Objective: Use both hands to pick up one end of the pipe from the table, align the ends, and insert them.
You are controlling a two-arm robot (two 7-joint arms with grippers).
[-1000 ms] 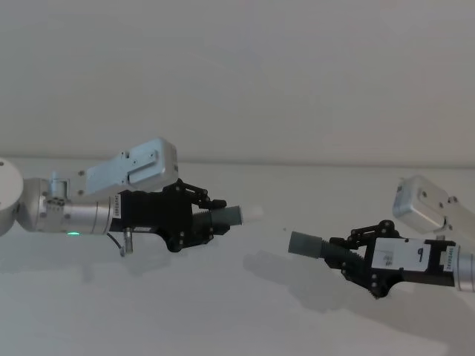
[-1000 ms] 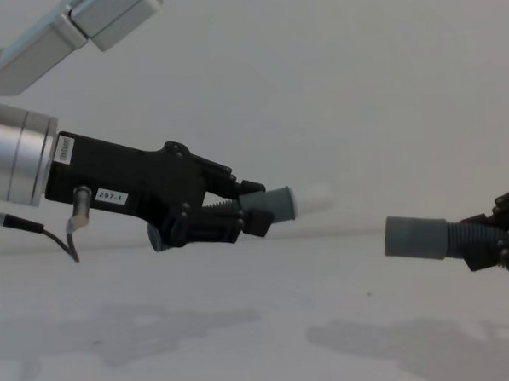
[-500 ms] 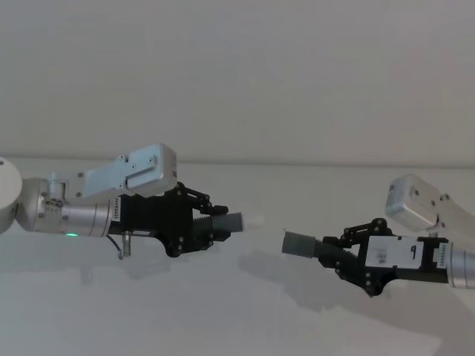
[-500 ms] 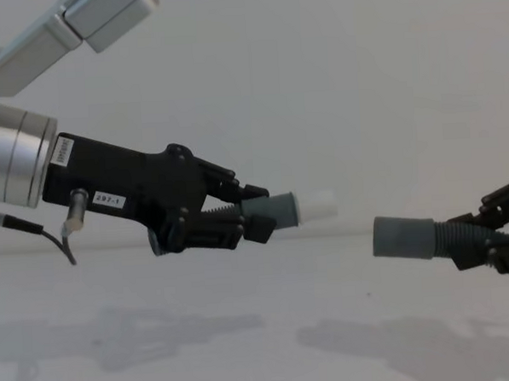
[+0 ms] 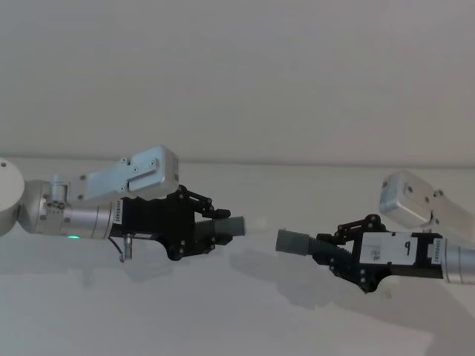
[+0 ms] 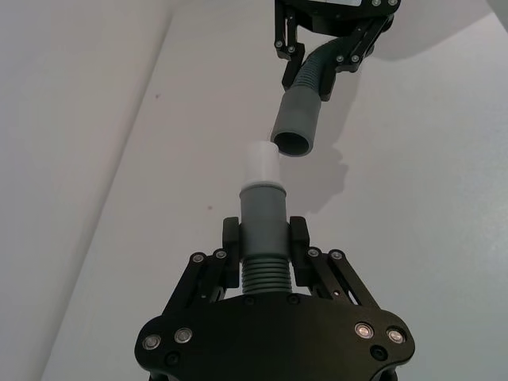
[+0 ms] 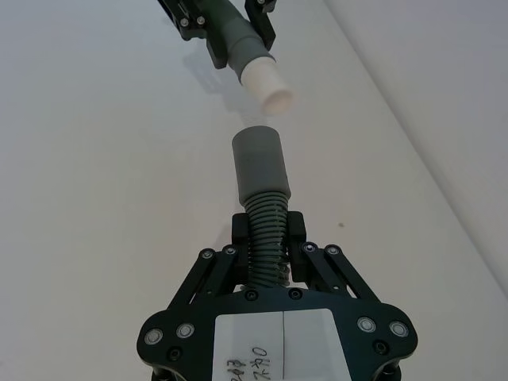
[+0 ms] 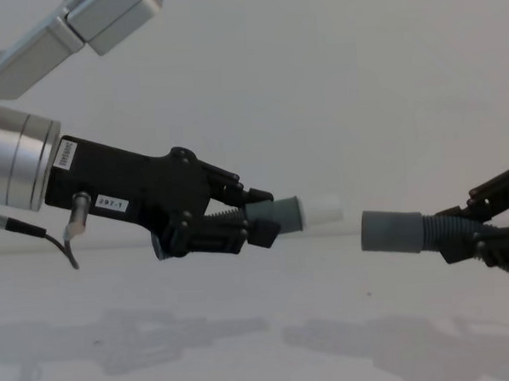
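Above white desk (image 5: 223, 311), left gripper (image 5: 211, 230) fingers clamp the hose piece (image 6: 264, 238) with whitish tip (image 8: 322, 211); right gripper (image 5: 334, 248) clamps the wide-sleeved hose piece (image 8: 392, 232), ends facing, just apart.

Black claws (image 5: 215, 228), silver green-lit arm (image 5: 70, 220)

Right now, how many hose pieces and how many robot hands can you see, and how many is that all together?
Hose pieces: 2, the white-tipped hose in the left end effector and the plain grey hose in the right end effector, both up off the table.
End effectors: 2.
Total: 4.
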